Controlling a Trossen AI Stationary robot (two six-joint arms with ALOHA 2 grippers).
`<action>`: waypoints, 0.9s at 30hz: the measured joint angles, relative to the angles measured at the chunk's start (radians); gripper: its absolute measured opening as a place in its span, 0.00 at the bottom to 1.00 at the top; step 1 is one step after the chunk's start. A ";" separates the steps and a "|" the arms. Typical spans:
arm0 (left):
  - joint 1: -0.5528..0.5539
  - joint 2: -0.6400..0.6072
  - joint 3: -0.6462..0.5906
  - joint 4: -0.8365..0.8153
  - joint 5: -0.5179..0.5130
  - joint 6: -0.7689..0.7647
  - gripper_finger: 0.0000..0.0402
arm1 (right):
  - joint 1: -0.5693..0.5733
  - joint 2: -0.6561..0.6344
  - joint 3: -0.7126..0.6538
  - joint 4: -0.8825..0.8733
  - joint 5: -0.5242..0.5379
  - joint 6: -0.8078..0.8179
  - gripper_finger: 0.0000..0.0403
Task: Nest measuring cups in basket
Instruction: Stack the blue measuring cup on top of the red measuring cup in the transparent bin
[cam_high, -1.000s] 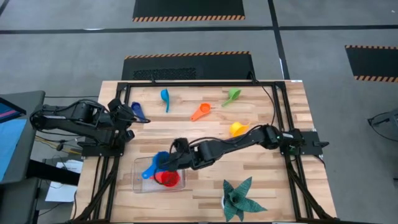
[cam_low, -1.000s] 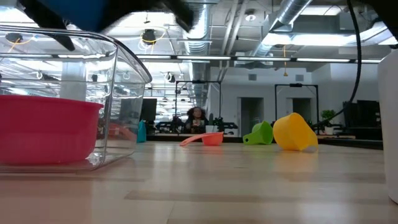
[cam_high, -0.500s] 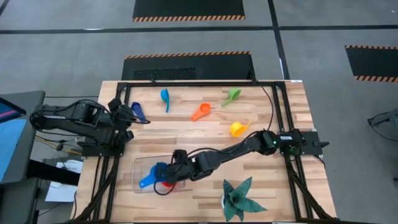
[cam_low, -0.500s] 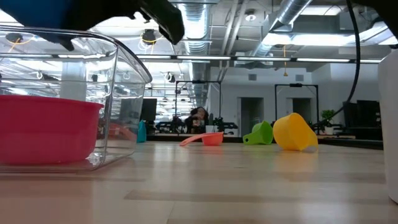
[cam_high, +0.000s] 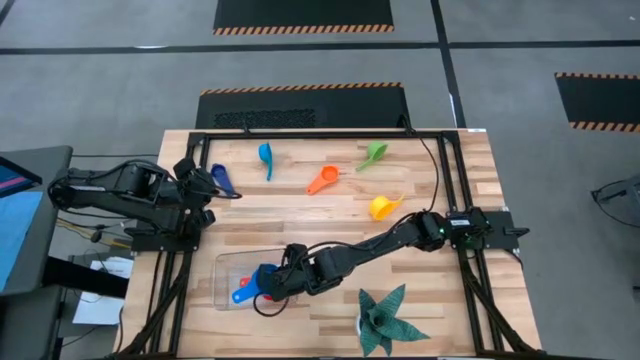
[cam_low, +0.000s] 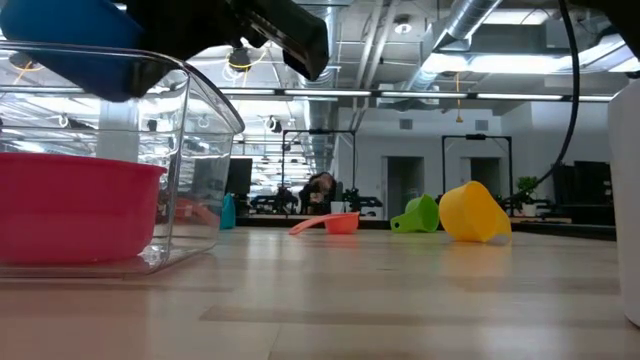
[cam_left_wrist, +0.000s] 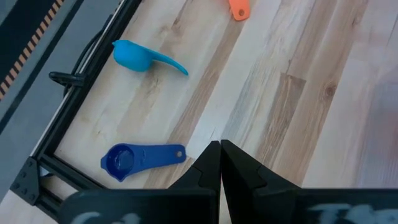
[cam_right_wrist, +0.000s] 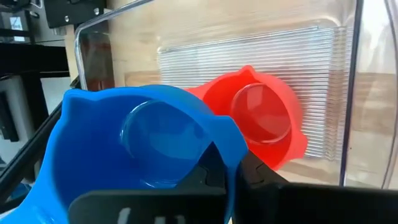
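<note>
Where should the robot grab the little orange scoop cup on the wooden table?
Probably by the bowl rim of the orange plastic measuring cup, from straight above. It lies mouth-up with clear table around it, and its flat handle lies too low for fingers.

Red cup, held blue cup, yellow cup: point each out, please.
red cup (cam_right_wrist: 260, 121), right wrist view, on its inner bottom.
blue cup (cam_right_wrist: 155, 140), right wrist view, on its inner bottom.
yellow cup (cam_low: 472, 212), low view, on its outer wall.
</note>
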 joint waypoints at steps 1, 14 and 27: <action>0.000 0.000 0.000 0.000 0.000 0.000 0.00 | -0.004 0.000 0.000 -0.001 -0.002 0.000 0.02; 0.000 0.000 0.000 0.000 0.000 -0.002 0.00 | -0.001 0.000 0.000 0.003 -0.037 -0.057 0.08; 0.000 0.000 0.000 0.000 0.000 -0.003 0.00 | -0.001 0.000 0.000 0.004 -0.037 -0.061 0.21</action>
